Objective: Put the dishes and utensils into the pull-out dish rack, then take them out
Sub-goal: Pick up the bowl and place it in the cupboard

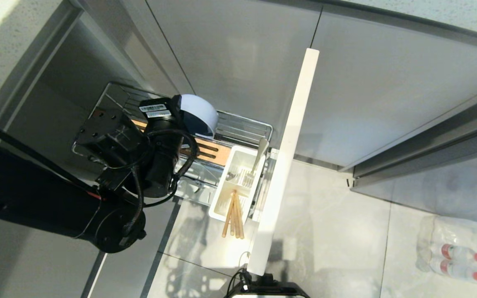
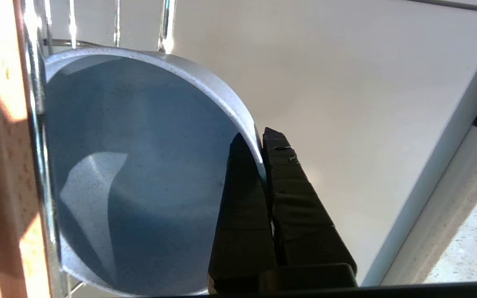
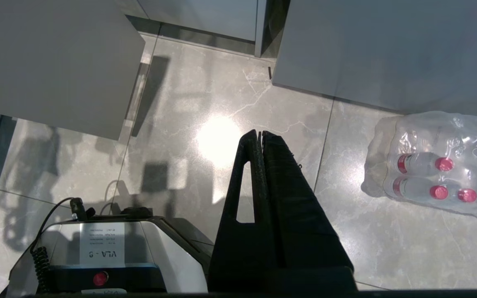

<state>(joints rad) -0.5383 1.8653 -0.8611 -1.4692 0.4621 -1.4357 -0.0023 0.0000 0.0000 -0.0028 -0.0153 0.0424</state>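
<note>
The left gripper (image 2: 259,142) pinches the bowl (image 2: 139,174) rim tight, so it stands on edge in the pull-out dish rack (image 1: 242,128).

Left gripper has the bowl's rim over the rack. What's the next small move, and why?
Probably ease the bowl straight along the slot line. The left gripper pinches its rim, the bowl stands on edge against the wooden bar, and whether it is seated or lifting out cannot be told.

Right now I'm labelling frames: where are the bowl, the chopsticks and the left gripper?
bowl (image 2: 139,174): left wrist view, inner wall.
chopsticks (image 1: 233,217): head view, mid-shafts in the caddy.
left gripper (image 2: 261,140): left wrist view, fingertips pinching the bowl's rim.
</note>
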